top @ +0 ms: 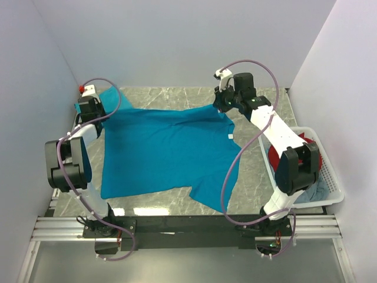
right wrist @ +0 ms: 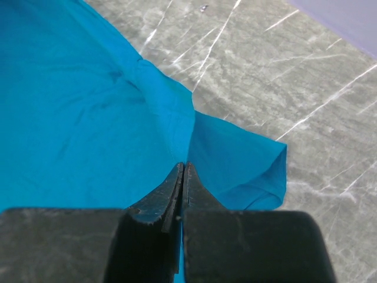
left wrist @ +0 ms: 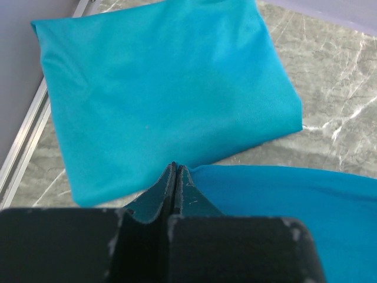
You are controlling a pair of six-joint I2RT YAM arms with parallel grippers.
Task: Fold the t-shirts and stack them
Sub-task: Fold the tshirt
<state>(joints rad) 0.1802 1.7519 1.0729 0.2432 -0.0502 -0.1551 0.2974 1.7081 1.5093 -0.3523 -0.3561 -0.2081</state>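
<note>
T-shirts in bright teal-blue lie on a grey marble-patterned table (top: pixel 171 95) closed in by pale plain walls (top: pixel 177 41) at the back and both sides, with an aluminium rail (top: pixel 59 227) along the near edge. One t-shirt (top: pixel 165 150) is spread wide across the middle, stretched between the two arms at its far edge, its small white neck label (top: pixel 230 137) showing toward the right. The left gripper (left wrist: pixel 175 177) has its fingers pressed together on a pinch of this shirt's cloth at the far left. The right gripper (right wrist: pixel 183 177) likewise pinches a fold of cloth at the far right, beside a loose sleeve (right wrist: pixel 241 165) that lies on the marble. A second t-shirt (left wrist: pixel 165 88), folded into a rough rectangle, lies in the far left corner just beyond the left gripper. A white plastic basket (top: pixel 339 191) stands at the table's right edge; the right arm covers much of it, so a red object (top: pixel 314 147) and some bluish cloth (top: pixel 318 190) inside cannot be made out further
</note>
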